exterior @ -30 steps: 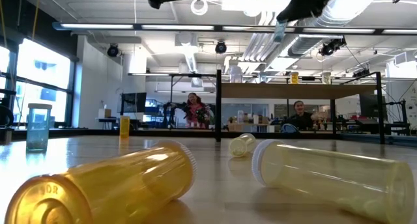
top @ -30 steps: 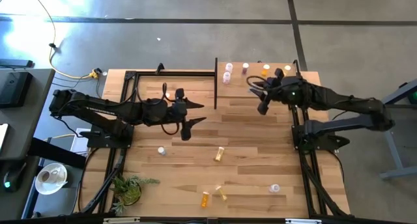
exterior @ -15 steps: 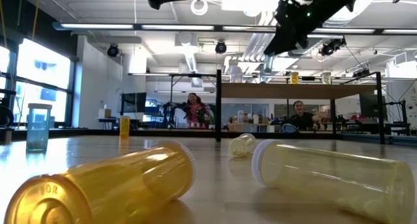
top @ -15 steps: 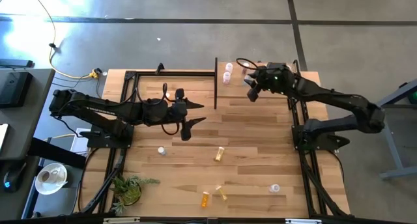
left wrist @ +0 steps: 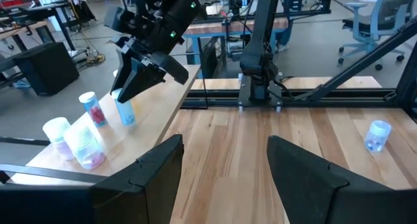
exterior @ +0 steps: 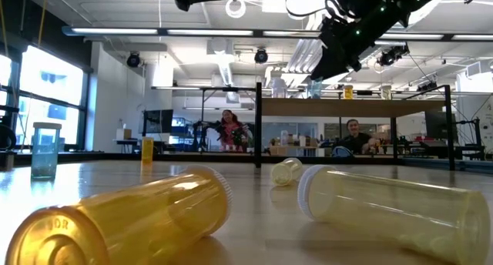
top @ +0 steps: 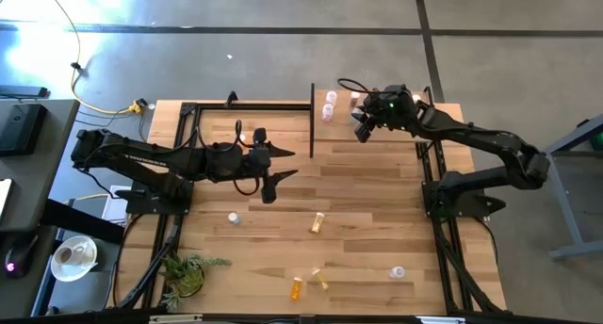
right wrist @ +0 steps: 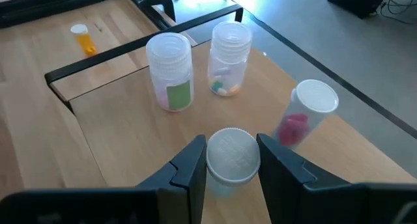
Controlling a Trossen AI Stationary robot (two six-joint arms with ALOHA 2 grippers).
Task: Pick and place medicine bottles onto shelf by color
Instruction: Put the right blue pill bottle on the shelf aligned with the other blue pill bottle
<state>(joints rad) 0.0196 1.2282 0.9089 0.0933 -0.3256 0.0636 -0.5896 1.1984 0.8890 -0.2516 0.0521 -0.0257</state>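
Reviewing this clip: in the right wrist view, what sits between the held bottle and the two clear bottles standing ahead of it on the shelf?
Nothing: only bare shelf separates the held bottle from the two clear bottles.

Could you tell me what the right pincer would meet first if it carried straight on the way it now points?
Probably the shelf: the right pincer, shut on a bottle, points down at bare board.
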